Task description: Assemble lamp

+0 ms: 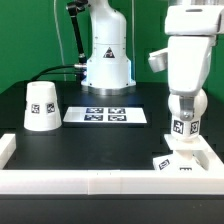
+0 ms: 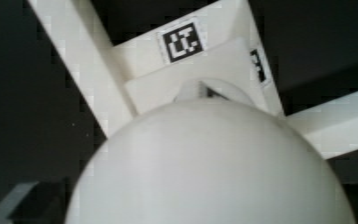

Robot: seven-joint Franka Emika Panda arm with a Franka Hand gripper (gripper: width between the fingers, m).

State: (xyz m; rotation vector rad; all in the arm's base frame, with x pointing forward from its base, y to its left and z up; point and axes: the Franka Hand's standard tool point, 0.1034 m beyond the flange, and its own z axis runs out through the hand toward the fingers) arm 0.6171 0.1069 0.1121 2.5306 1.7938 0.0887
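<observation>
Gripper (image 1: pixel 184 122) hung wide open with its fingers down around the bulb (image 1: pixel 183 135), gripping nothing.

One shade (image 1: pixel 41 106) stood alone at nine o'clock on the black table (image 1: pixel 100 140), with open room around it. One bulb stood on one base block (image 1: pixel 182 160) at four o'clock, tucked into the corner of the white rail (image 1: pixel 90 180) edging the table. The marker board (image 1: pixel 106 116) lay at centre. In the wrist view, the bulb (image 2: pixel 202 165) filled the frame over the tagged base block (image 2: pixel 185 50).
</observation>
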